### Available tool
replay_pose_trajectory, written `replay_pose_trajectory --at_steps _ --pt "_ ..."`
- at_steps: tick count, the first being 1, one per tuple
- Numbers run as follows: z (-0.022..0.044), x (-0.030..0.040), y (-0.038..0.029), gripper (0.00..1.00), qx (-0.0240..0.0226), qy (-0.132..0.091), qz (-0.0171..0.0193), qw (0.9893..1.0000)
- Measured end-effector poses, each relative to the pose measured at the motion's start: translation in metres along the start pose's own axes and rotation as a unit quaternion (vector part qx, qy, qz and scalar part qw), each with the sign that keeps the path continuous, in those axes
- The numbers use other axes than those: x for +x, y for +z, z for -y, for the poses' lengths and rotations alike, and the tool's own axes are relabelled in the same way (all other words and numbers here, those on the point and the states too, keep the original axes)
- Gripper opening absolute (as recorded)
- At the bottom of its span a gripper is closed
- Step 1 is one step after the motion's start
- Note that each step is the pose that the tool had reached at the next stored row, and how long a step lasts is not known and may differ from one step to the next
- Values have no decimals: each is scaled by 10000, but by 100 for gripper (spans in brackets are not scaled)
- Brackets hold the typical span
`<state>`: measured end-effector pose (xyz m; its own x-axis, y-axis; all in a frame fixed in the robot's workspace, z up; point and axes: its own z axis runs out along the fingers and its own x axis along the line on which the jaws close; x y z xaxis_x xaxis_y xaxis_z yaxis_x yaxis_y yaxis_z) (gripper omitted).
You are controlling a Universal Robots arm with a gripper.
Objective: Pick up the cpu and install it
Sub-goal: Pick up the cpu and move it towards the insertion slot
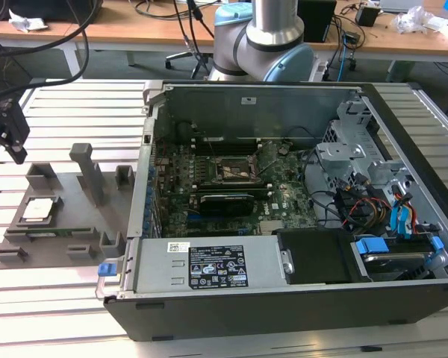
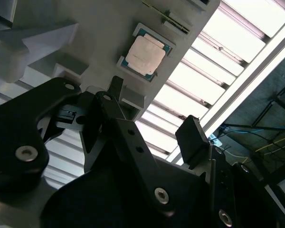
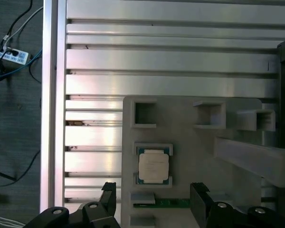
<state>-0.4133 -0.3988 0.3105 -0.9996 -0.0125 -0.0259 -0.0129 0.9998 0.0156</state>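
Note:
The cpu (image 1: pixel 39 209), a small silvery square chip, lies flat in a shallow holder on the grey fixture plate (image 1: pixel 63 216) at the exterior view's left; both wrist views show it too (image 2: pixel 145 55) (image 3: pixel 154 166). My gripper (image 1: pixel 9 138) hangs in the air above that plate's far left end, apart from the chip. In both wrist views the gripper (image 3: pixel 154 197) (image 2: pixel 154 118) is open, with its two black fingers (image 3: pixel 199 199) spread wide and nothing between them. The dark socket frame (image 1: pixel 237 170) sits on the motherboard inside the open computer case (image 1: pixel 231 89).
Upright grey posts and pockets (image 1: pixel 88 171) rise from the fixture plate close to the chip. A long green card (image 3: pixel 167 203) lies in a slot beside the chip's holder. The slatted metal table (image 1: pixel 75 306) carries everything. The arm's base (image 1: pixel 265 41) stands behind the case.

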Motion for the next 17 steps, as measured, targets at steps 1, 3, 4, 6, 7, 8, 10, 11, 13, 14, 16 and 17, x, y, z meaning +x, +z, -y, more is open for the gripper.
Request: replay_pose_trajectory --at_steps 1,3,4,6,7,8,10,11,13,14,16,17 --pt "0 0 3 72 0 0 0 10000" --pt "0 1 13 72 0 -1 0 10000" --pt "0 2 16 72 0 0 0 10000" --pt "0 3 23 72 0 0 0 10000" --pt "1 3 26 72 0 0 0 10000" --pt "1 4 28 72 0 0 0 10000" --pt "1 5 35 72 0 -1 0 10000" --pt "1 5 38 72 0 0 0 10000" --pt "1 6 46 72 0 0 0 10000" --pt "1 7 51 72 0 0 0 10000" --pt "1 8 60 72 0 0 0 10000" --pt "1 9 63 72 0 0 0 10000"
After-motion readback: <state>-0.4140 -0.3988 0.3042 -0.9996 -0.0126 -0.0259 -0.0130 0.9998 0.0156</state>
